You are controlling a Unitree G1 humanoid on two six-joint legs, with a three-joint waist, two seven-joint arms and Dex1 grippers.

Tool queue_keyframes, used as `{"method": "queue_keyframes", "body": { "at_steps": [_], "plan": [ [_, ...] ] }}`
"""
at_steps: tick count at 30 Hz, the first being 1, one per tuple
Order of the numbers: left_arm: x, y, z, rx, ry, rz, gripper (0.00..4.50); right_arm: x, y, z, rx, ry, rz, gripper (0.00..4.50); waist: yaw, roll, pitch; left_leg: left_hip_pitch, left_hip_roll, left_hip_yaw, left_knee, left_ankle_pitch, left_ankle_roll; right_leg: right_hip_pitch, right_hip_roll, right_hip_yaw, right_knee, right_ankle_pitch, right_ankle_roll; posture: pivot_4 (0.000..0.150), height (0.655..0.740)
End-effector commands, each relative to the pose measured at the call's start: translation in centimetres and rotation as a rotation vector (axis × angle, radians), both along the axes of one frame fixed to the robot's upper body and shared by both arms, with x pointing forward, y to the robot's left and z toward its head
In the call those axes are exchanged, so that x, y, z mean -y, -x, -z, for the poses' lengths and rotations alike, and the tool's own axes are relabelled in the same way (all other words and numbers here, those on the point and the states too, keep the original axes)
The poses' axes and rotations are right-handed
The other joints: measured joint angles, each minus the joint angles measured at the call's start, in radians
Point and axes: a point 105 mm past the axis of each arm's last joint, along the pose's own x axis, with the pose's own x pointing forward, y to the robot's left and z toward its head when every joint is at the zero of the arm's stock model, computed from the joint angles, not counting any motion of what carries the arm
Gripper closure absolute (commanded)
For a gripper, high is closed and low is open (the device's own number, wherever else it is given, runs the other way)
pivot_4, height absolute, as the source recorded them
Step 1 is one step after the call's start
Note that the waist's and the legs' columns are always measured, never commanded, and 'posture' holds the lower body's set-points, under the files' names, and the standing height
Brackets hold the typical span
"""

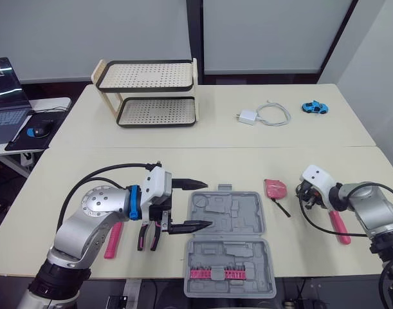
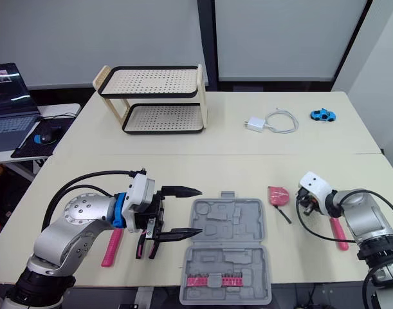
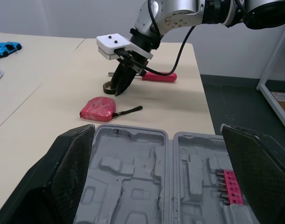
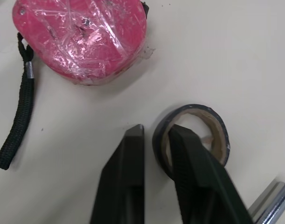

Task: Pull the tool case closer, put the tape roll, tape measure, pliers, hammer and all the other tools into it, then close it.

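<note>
Head pair looks down; wrist views (right nearer) share tape measure (image 4: 81, 39).

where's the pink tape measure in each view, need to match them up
Left eye view: the pink, plastic-wrapped tape measure sits just right of the open grey tool case.
Right eye view: tape measure again right of the case.
Left wrist view: beyond the case, before the right gripper.
Right wrist view: past the dark tape roll.
Shared landmark: its black strap.
</note>
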Motion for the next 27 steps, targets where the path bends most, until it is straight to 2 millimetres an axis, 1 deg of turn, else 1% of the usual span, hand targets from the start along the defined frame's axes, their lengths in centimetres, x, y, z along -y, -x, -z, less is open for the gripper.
{"method": "queue_keyframes", "body": {
  "at_steps": [1,4,5,7,8,9,10,13,15,19,22,25,27],
  "plan": [
    [0.4,0.2,-0.8,0.044,0.006,0.019,0.0,1.2,0.0,-0.6,0.016,0.005,0.059,4.45,0.0,0.0,0.0,0.0,0.0,0.0,0.0,0.0,0.0,0.0,0.0,0.0,0.0,0.0,0.0,0.15,0.74],
    [0.0,-0.1,-0.8,0.05,-0.002,-0.001,0.0,1.1,0.2,-1.5,0.033,-0.019,0.061,4.45,0.003,0.0,0.0,0.0,0.0,0.0,0.0,0.0,0.0,0.0,0.0,0.0,0.0,0.0,0.0,0.15,0.74],
    [-0.3,-0.3,-0.8,0.052,-0.005,-0.015,0.0,1.1,0.4,-2.1,0.044,-0.022,0.053,4.45,0.002,0.0,0.0,0.0,0.0,0.0,0.0,0.0,0.0,0.0,0.0,0.0,0.0,0.0,0.0,0.15,0.74],
    [-1.4,-0.7,-1.0,0.055,-0.015,-0.056,0.0,0.3,1.2,-3.9,0.065,-0.048,0.014,4.45,0.002,0.001,0.0,-0.001,0.0,0.0,0.0,0.0,0.0,-0.001,0.0,0.0,0.0,0.0,0.0,0.15,0.74],
    [-2.1,-0.9,-1.0,0.056,-0.026,-0.082,0.0,-0.6,1.8,-4.9,0.071,-0.072,-0.019,4.45,0.002,0.001,0.0,-0.002,0.0,0.0,0.0,0.0,0.0,-0.002,0.0,0.0,0.0,0.0,0.0,0.15,0.74],
    [-2.9,-1.0,-1.0,0.057,-0.04,-0.104,0.0,-1.7,2.4,-5.9,0.072,-0.103,-0.053,4.45,0.001,0.001,0.0,-0.002,0.0,0.0,-0.001,0.0,0.0,-0.002,0.0,0.0,0.0,0.0,0.0,0.15,0.74],
    [-3.7,-1.1,-0.9,0.055,-0.06,-0.129,0.0,-3.3,3.1,-6.8,0.069,-0.141,-0.098,4.45,-0.003,0.001,0.0,-0.002,0.0,-0.001,-0.001,0.0,0.0,-0.003,0.0,0.0,0.0,0.0,0.0,0.15,0.74],
    [-6.1,-1.3,-0.6,0.043,-0.112,-0.195,0.0,-7.9,5.0,-8.2,0.043,-0.259,-0.207,4.45,-0.011,0.002,0.0,-0.001,0.001,0.0,-0.002,0.0,0.0,-0.003,0.002,0.001,0.0,0.0,0.0,0.15,0.74],
    [-7.9,-1.3,-0.1,0.03,-0.155,-0.238,0.0,-11.2,5.7,-8.5,0.028,-0.326,-0.273,4.45,-0.013,0.001,0.001,-0.001,0.001,-0.001,-0.002,0.0,0.001,-0.003,0.003,-0.001,0.001,0.0,0.0,0.15,0.74],
    [-10.1,-1.2,0.6,0.031,-0.213,-0.279,0.0,-16.6,5.8,-8.8,0.01,-0.451,-0.341,4.45,-0.006,0.002,0.001,-0.001,0.001,-0.002,-0.002,0.0,0.0,-0.003,0.002,-0.001,0.001,0.0,0.0,0.15,0.74],
    [-10.7,-1.0,0.7,0.028,-0.22,-0.281,0.0,-20.8,5.3,-7.9,-0.018,-0.511,-0.379,4.45,0.001,0.001,0.001,-0.001,0.001,-0.001,-0.002,0.0,0.0,-0.004,0.0,0.0,0.001,0.0,0.0,0.15,0.74],
    [-10.4,-0.7,0.6,0.027,-0.213,-0.263,0.0,-23.5,4.5,-7.0,-0.026,-0.519,-0.392,4.45,0.003,0.001,0.001,-0.003,0.0,-0.002,-0.002,0.0,0.0,-0.007,0.0,0.0,0.001,0.0,0.0,0.15,0.74],
    [-10.0,-0.4,0.6,0.024,-0.208,-0.247,0.0,-24.8,4.0,-6.4,-0.03,-0.521,-0.401,4.45,0.001,0.001,0.001,-0.006,0.0,-0.002,-0.002,0.0,-0.001,-0.015,-0.001,0.0,0.001,0.0,0.0,0.15,0.74]
  ]
}}
